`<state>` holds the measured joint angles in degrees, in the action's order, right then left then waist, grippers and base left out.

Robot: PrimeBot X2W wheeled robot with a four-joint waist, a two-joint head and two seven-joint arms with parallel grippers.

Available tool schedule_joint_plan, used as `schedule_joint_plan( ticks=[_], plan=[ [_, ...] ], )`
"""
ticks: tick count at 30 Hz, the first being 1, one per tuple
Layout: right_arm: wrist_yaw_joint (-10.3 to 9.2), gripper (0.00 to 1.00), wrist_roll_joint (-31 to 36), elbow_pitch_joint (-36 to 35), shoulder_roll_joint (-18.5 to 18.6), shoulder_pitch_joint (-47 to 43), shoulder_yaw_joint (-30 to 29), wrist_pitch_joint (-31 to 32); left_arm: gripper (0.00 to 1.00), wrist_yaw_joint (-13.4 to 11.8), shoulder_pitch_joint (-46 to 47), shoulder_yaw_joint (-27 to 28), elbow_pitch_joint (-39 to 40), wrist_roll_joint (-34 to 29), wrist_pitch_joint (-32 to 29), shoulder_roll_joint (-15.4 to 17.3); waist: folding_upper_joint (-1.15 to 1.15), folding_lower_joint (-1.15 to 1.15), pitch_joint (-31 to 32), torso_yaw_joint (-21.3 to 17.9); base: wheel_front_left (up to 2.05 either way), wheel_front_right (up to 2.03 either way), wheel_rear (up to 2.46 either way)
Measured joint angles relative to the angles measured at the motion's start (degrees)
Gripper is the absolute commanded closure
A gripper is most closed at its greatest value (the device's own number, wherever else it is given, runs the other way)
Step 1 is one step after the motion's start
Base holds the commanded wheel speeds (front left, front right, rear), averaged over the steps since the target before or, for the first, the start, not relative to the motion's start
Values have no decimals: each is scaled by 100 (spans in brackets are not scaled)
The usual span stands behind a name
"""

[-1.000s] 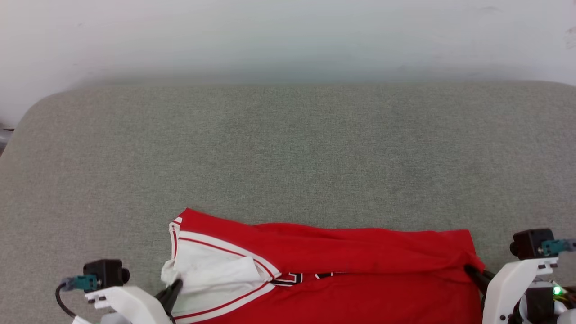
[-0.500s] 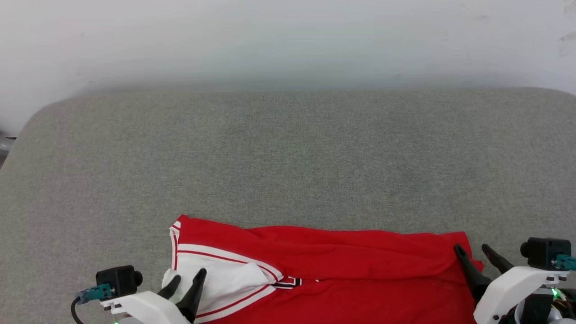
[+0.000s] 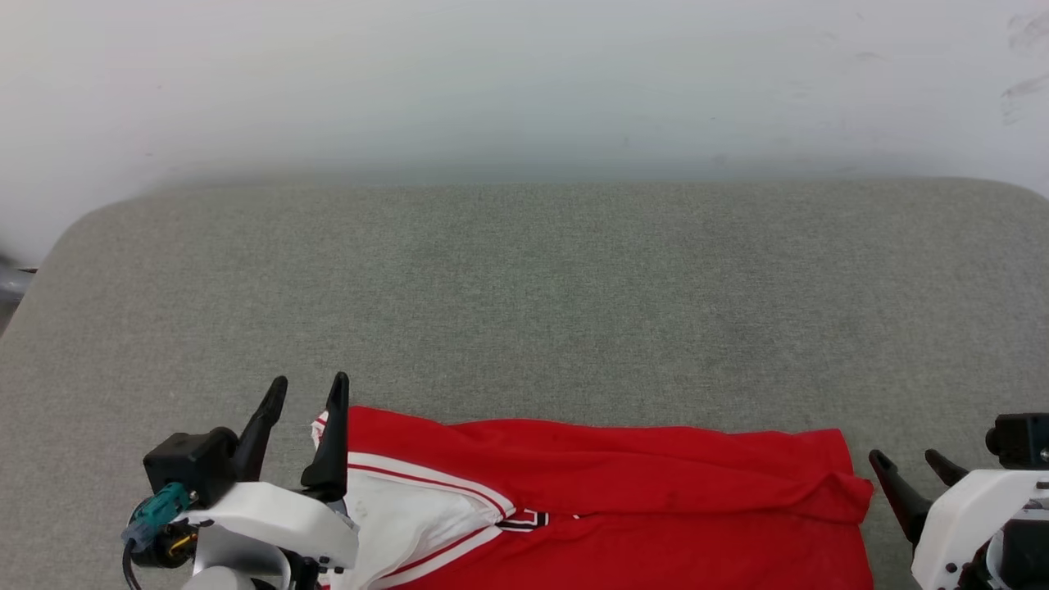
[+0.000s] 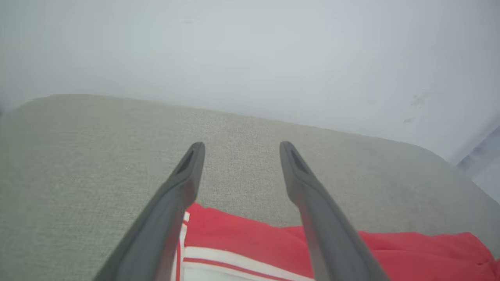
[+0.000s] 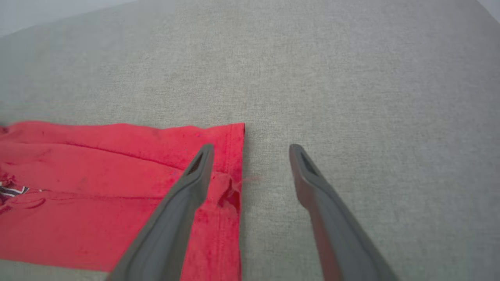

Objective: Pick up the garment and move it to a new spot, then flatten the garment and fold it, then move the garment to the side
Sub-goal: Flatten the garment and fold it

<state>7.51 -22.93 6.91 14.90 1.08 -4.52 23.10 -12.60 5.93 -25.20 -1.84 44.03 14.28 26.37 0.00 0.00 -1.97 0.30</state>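
Observation:
The garment (image 3: pixel 623 508) is a red jersey with a white, red-trimmed sleeve at its left end, lying folded along the near edge of the grey surface; a strip of black lettering peeks out mid-fold. My left gripper (image 3: pixel 310 389) stands open, lifted over the jersey's far left corner, nothing between its fingers. In the left wrist view the garment (image 4: pixel 250 242) lies below the spread left gripper (image 4: pixel 241 146). My right gripper (image 3: pixel 910 459) is open just off the red hem's right edge. The right wrist view has the garment (image 5: pixel 97 187) at left, the right gripper (image 5: pixel 252 148) straddling its hem edge.
The grey fabric-covered surface (image 3: pixel 524 311) stretches wide beyond the garment, with rounded far corners. A pale wall (image 3: pixel 524 82) rises behind it. The surface's left edge drops off near a dark object (image 3: pixel 12 279).
Both grippers let go of the garment and opened. The left one rose and moved away past the sleeve corner; the right one drew back to the right of the hem. The camera tilted slightly.

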Motion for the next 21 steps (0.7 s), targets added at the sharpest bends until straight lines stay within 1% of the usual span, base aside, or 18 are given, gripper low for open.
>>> schedule_joint_plan(
  ticks=[1,2,5,9,12,16,21],
  plan=[
    [0,0,-1,-48,45,0,0,169,0,-32,18,14,41,-137,13,-18,0,0,-12,9,0,0,0],
    [0,0,-1,-143,152,3,11,692,0,-102,35,89,143,-461,55,-132,0,0,-75,50,0,0,0],
    [0,0,-22,-178,196,11,27,1105,0,-104,77,143,197,-733,62,-203,0,0,-176,114,0,0,0],
    [0,0,-34,-174,205,34,30,1346,0,-92,151,224,343,-1082,64,-357,0,1,-363,225,0,0,0],
    [0,0,-78,-104,105,41,33,1466,0,-25,194,294,394,-1241,64,-454,0,1,-534,314,0,0,0],
    [-1,0,-153,115,24,86,152,1648,0,52,238,357,393,-1377,71,-566,0,1,-763,410,0,0,0],
    [-12,0,-311,386,64,198,270,1976,0,154,253,453,312,-1521,71,-672,0,1,-896,464,0,0,0]
  ],
)
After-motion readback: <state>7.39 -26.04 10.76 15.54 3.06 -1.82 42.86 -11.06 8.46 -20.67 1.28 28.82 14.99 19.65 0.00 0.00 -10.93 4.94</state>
